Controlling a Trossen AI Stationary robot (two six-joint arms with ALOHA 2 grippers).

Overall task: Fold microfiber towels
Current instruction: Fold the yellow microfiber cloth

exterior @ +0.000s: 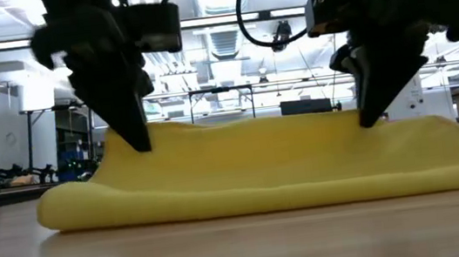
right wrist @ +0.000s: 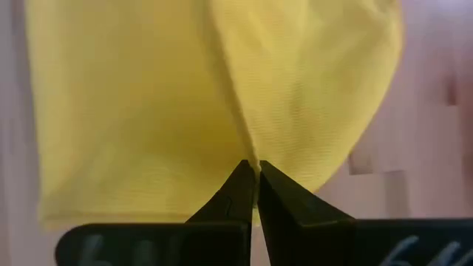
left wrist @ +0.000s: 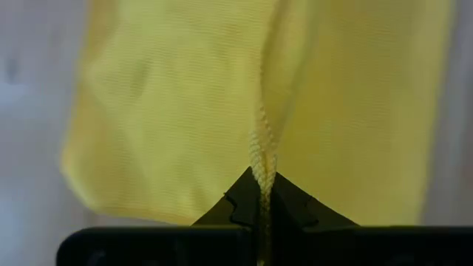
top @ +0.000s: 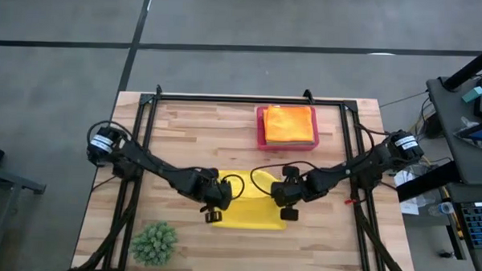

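Note:
A yellow microfiber towel [top: 250, 207] lies doubled over near the table's front middle, its rounded fold [exterior: 264, 196] resting on the wood. My left gripper [top: 214, 217] is shut on the towel near its left end, and my right gripper [top: 288, 214] is shut on it near its right end. In the low view the left fingers [exterior: 139, 140] and the right fingers [exterior: 372, 111] come down into the towel's raised upper layer. An orange towel [top: 290, 123] lies folded in the pink tray [top: 261, 136]. My left gripper pinches a raised ridge of the yellow towel's upper layer [left wrist: 260, 159] between its two fingertips, coming from above and pointing down. The cloth there stands a little above the rest, which lies on the table. One layer or several, I cannot tell. My right gripper pinches a crease of the upper layer [right wrist: 247, 151] between its two fingertips, from above, near the towel's right end. The held cloth stands slightly raised, and the towel below it rests on the table.
The pink tray stands at the table's far middle-right. A spiky green plant ball [top: 154, 242] sits at the near left corner. Bare wood [top: 192, 142] lies between the towel and the far edge. The black frame rails [top: 250, 100] run along the far edge and sides.

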